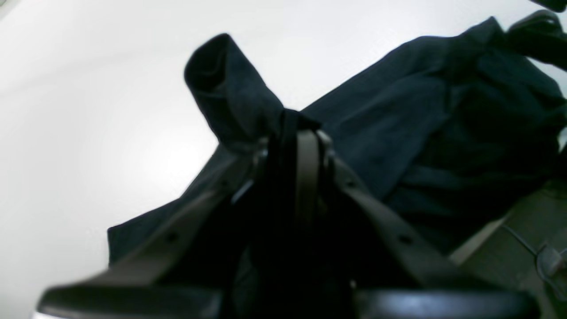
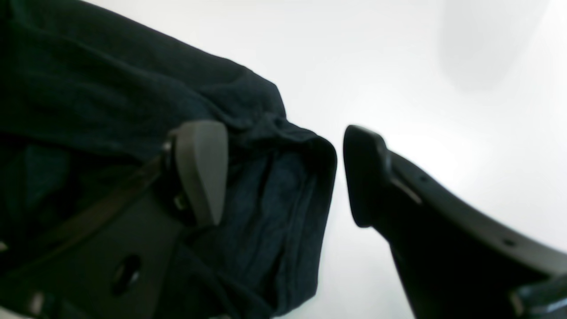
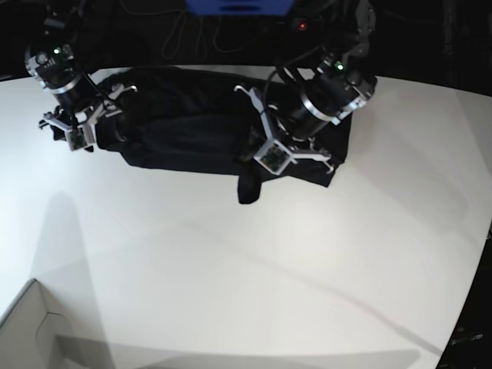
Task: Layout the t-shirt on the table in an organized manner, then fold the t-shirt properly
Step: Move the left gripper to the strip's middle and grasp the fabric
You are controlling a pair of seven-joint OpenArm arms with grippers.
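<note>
The black t-shirt [image 3: 184, 123] lies bunched in a long heap across the far side of the white table [image 3: 231, 269]. My left gripper [image 3: 258, 159] is shut on a fold of the t-shirt [image 1: 398, 124] near the heap's front edge, and a sleeve end [image 1: 226, 84] sticks out past its fingertips [image 1: 306, 146]. A strip of fabric [image 3: 247, 186] trails from it onto the table. My right gripper [image 3: 73, 137] stands open at the heap's left end. In the right wrist view a sleeve cuff [image 2: 288, 195] lies between its spread fingers [image 2: 201, 168], nearer the right one.
A pale box corner [image 3: 31, 330] shows at the bottom left. The table's curved far edge meets a dark background with cables and a blue object [image 3: 238, 6]. White tabletop [image 2: 421, 66] stretches beyond the cuff.
</note>
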